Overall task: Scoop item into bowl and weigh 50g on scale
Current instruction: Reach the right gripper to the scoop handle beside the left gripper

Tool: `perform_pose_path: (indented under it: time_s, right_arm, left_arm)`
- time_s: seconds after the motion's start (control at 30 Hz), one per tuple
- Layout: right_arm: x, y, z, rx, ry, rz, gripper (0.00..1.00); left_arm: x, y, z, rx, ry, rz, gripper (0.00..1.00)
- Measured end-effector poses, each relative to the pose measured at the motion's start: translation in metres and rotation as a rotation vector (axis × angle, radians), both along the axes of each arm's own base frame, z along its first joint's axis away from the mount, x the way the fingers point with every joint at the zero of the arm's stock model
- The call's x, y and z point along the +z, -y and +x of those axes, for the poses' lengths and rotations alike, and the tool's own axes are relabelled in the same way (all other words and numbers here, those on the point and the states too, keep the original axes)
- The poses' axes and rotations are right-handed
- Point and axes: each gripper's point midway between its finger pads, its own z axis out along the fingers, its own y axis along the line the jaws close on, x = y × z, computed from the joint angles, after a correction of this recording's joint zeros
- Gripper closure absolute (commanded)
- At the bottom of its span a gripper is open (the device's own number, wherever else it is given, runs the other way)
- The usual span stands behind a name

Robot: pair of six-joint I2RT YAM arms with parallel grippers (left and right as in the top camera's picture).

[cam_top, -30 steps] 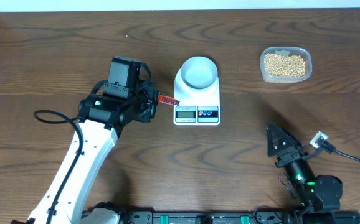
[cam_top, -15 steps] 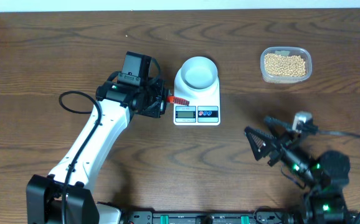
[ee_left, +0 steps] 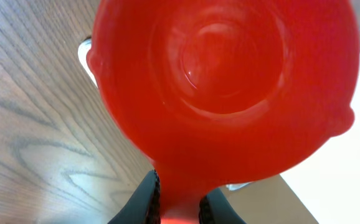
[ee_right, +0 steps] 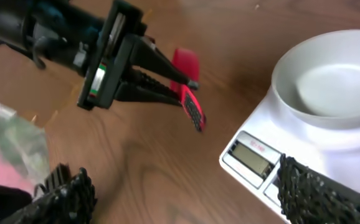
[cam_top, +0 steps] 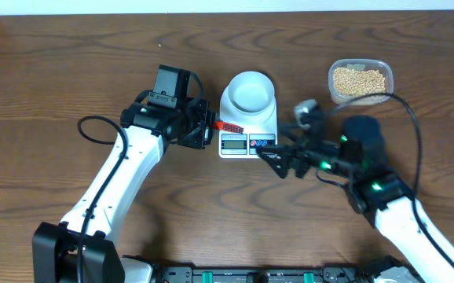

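Overhead: up from the near right edge of the table (cam_top: pixel 70 71) within a second, right gripper (cam_top: pixel 277 162) now at the front right corner of the scale (cam_top: pixel 268 126), just beside its three round buttons (cam_top: pixel 262 143). Jaws spread wide with nothing between them, plain on the right wrist view. Hardly any shift on the other side: left gripper (cam_top: pixel 209 126) at the scale's left edge, clamped narrow on the handle of a red scoop (cam_top: pixel 228 126), no beans showing on it. Pale bowl (cam_top: pixel 249 90) on top of the scale, empty. Soybeans (cam_top: pixel 359 80) all heaped in the clear tub (cam_top: pixel 360 99), well apart at the far right of the table, untouched. Points, most likely, to a handover of the scoop to the right gripper, ahead of any scooping. Display (cam_top: pixel 233 142) too small to read. Leaves the scooping and the whole of the weighing yet to do.
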Motion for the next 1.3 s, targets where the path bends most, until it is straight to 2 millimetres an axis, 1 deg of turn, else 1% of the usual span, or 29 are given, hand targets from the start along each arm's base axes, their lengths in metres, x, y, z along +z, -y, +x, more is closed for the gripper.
perform_pose_path:
  time_s: [0.17, 0.27, 0.3, 0.43, 0.63, 0.77, 0.83, 0.93, 0.97, 1.07, 1.13, 1.2, 1.3]
  right_arm:
    - [-0.007, -0.030, 0.013, 0.067, 0.001, -0.038, 0.12]
    - [-0.010, -0.041, 0.021, 0.081, 0.016, -0.041, 0.11]
    - [-0.011, -0.044, 0.025, 0.082, 0.026, -0.038, 0.12]
    - [-0.020, -0.053, 0.034, 0.088, 0.041, -0.033, 0.13]
    - [-0.041, -0.063, 0.046, 0.082, 0.023, -0.022, 0.19]
    - [-0.047, -0.076, 0.044, 0.104, 0.027, -0.008, 0.28]
    - [-0.049, -0.080, 0.044, 0.105, 0.022, -0.004, 0.35]
    - [-0.049, -0.081, 0.046, 0.090, 0.014, 0.001, 0.40]
    - [-0.049, -0.081, 0.046, 0.085, 0.015, 0.004, 0.44]
    - [-0.048, -0.080, 0.048, 0.074, 0.011, 0.006, 0.48]
    - [-0.048, -0.080, 0.049, 0.069, 0.009, 0.008, 0.56]
    - [-0.048, -0.080, 0.049, 0.066, 0.004, 0.010, 0.66]
    - [-0.048, -0.080, 0.049, 0.064, -0.006, 0.015, 0.73]
  left_arm:
    - [0.000, 0.001, -0.001, -0.001, -0.003, -0.007, 0.93]
    - [0.000, 0.001, -0.001, -0.001, -0.003, -0.007, 0.93]
    - [0.001, 0.001, -0.001, -0.001, -0.003, -0.008, 0.93]
    - [0.001, 0.001, -0.001, -0.002, -0.004, -0.008, 0.93]
    - [0.001, 0.003, -0.001, -0.007, -0.005, -0.017, 0.93]
    - [0.002, 0.004, -0.002, -0.011, -0.006, -0.025, 0.93]
    - [0.002, 0.004, -0.002, -0.012, -0.007, -0.027, 0.93]
    - [0.002, 0.004, -0.002, -0.012, -0.006, -0.027, 0.93]
    - [0.002, 0.004, -0.002, -0.012, -0.007, -0.027, 0.93]
    - [0.002, 0.004, -0.002, -0.012, -0.007, -0.027, 0.93]
    - [0.002, 0.004, -0.002, -0.012, -0.006, -0.027, 0.93]
    - [0.002, 0.004, -0.002, -0.013, -0.007, -0.027, 0.93]
    - [0.002, 0.004, -0.002, -0.013, -0.006, -0.027, 0.93]
